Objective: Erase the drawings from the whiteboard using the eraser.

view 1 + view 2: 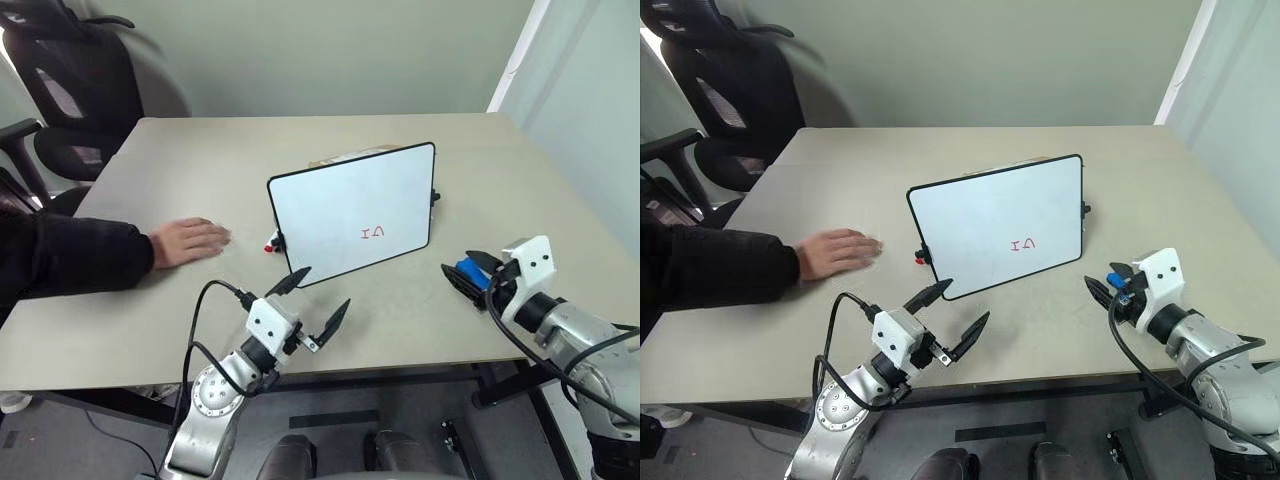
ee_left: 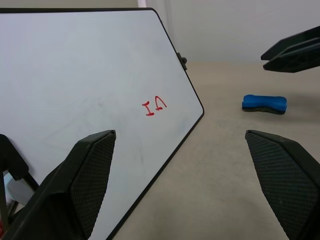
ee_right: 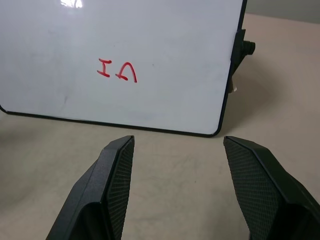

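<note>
Left eye view: a person's hand (image 1: 190, 241) rests flat at nine o'clock. The left gripper (image 1: 318, 300) gapes empty below the propped whiteboard (image 1: 350, 208), its red drawings (image 1: 375, 233) intact. At four o'clock, the blue eraser (image 1: 468, 271) lies crosswise beneath the spread right gripper (image 1: 467, 270), clearly the nearer arm.

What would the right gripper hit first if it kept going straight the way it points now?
Most likely the whiteboard: the right gripper, open, points at its lower edge over bare table. Depth is hard to judge.
</note>
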Action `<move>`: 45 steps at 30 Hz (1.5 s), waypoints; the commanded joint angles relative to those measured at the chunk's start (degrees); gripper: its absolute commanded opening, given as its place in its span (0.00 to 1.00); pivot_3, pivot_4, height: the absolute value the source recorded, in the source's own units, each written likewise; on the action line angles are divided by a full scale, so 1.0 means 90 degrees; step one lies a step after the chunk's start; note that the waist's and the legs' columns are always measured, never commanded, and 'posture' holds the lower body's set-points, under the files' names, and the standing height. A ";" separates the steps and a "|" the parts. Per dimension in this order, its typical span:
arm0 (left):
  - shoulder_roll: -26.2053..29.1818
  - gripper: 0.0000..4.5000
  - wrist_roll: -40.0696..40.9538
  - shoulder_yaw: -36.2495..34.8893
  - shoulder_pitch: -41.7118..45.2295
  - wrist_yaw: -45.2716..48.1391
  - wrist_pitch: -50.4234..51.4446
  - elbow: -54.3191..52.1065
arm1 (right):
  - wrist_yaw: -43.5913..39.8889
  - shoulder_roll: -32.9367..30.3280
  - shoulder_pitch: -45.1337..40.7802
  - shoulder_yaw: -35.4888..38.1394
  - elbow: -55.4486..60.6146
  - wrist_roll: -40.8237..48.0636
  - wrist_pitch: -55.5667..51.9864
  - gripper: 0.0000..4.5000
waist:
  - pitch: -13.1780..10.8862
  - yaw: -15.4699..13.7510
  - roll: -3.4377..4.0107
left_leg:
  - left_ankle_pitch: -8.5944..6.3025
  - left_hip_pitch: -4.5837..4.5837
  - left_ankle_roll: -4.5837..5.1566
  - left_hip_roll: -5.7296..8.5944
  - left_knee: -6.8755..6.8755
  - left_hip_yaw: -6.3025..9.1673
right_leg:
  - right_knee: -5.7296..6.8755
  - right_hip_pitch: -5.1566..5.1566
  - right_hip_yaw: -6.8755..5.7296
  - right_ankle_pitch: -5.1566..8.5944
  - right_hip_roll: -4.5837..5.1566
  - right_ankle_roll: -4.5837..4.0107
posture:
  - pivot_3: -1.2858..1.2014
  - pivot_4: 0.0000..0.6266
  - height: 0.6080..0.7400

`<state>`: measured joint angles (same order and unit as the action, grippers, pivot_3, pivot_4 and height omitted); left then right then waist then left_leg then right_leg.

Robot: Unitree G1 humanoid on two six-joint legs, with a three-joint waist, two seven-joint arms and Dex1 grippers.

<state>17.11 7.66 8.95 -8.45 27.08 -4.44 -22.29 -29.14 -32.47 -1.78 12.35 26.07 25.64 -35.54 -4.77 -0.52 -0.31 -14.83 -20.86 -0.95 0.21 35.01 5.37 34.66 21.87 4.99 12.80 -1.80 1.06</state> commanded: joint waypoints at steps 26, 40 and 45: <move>-0.0582 1.00 -0.0534 0.0209 0.0168 -0.0600 -0.0504 0.0635 | -0.0245 -0.0834 -0.1254 -0.0124 -0.1435 -0.0192 -0.0690 0.67 | -0.0001 -0.0009 0.0000 | 0.0020 -0.0003 0.0029 0.0002 0.0003 -0.0002 | 0.0000 -0.0003 0.0001 0.0000 0.0001 0.0001 | 0.52 0.24 0.99; -0.0617 1.00 -0.0461 0.0142 -0.0052 -0.0697 -0.0462 0.0307 | -0.0925 -0.1442 -0.2192 -0.0951 -0.3192 -0.0638 -0.1251 0.67 | 0.0000 -0.0022 0.0002 | 0.0020 0.0004 0.0030 0.0001 0.0001 -0.0004 | 0.0008 -0.0006 0.0000 -0.0002 0.0001 0.0003 | 0.52 0.24 0.99; -0.0627 1.00 -0.0372 0.0063 -0.0137 -0.0753 -0.0481 0.0069 | -0.1014 -0.1384 -0.2398 -0.1062 -0.3532 -0.0792 -0.1124 0.67 | -0.0001 -0.0025 0.0004 | 0.0021 0.0004 0.0031 0.0001 0.0002 -0.0003 | 0.0015 -0.0005 0.0001 -0.0001 0.0001 0.0003 | 0.52 0.24 0.99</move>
<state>11.78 3.41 9.94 -9.71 20.82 -7.71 -18.37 -37.57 -44.58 -21.77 2.39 -5.90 19.25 -46.97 -4.78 -0.75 -0.27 -14.64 -20.82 -0.67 0.21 35.03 5.34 34.80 21.83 4.99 12.79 -1.79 1.08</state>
